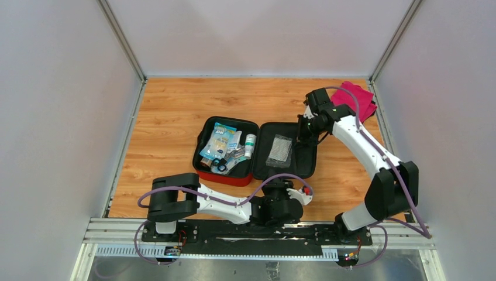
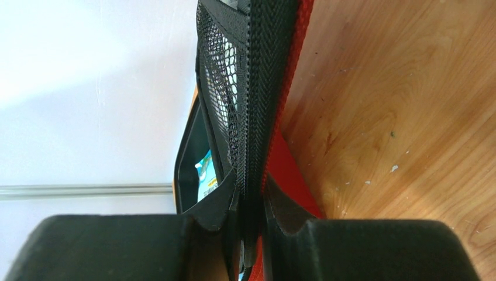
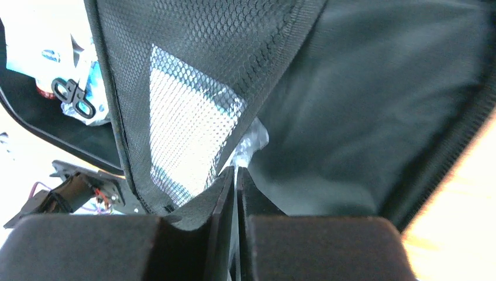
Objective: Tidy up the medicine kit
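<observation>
**A:** Where is the medicine kit (image 1: 225, 176)?

**B:** Open, with its lid's zip rim (image 2: 257, 88) clamped between the left gripper (image 2: 250, 202) fingers and its base beyond them.

**A:** And the right gripper (image 3: 236, 175)?

**B:** Nearly closed but opening, with the mesh pocket (image 3: 187, 105) edge at its fingertips. I'd lift that edge gently while the left anchors the rim, so the packet (image 1: 279, 150) doesn't snag.

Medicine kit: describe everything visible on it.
The medicine kit is a red soft zip case with black lining, lying open on the wooden table. Its left half holds packets, a small white bottle and black scissors. The right half has a mesh pocket with a clear packet inside. The left hand pinches that half's near edge; the right hand is nearly closed at the pocket's mouth.
</observation>
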Available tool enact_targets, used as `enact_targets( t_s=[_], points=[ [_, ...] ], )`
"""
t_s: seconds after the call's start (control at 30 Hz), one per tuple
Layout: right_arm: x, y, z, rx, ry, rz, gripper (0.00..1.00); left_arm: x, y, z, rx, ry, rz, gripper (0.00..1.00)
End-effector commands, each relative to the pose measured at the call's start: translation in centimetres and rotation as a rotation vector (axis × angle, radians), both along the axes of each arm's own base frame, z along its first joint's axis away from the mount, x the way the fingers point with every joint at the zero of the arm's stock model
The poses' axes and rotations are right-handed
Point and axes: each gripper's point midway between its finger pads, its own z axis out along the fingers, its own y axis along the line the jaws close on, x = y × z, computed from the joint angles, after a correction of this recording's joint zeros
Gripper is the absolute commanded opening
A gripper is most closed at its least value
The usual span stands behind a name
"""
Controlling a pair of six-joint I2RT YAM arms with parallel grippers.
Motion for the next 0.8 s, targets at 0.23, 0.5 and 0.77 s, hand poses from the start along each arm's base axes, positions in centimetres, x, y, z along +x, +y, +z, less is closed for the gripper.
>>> enact_targets(
  t_s=[0.23, 0.5, 0.77],
  points=[
    [0.4, -7.5, 10.2, -0.221, -0.464, -0.222, 0.15, 0.2, 1.4, 2.6, -0.141, -0.023, 0.068, 0.16],
    [-0.7, -9.0, 13.6, -0.171, -0.624, -0.315, 0.14, 1.1, 3.1, 5.3, -0.345, 0.013, 0.122, 0.29],
    [-0.8, -8.6, 13.1, -0.140, -0.628, -0.312, 0.14, 2.2, 6.9, 6.6, -0.593, 0.126, 0.203, 0.52]
  ],
)
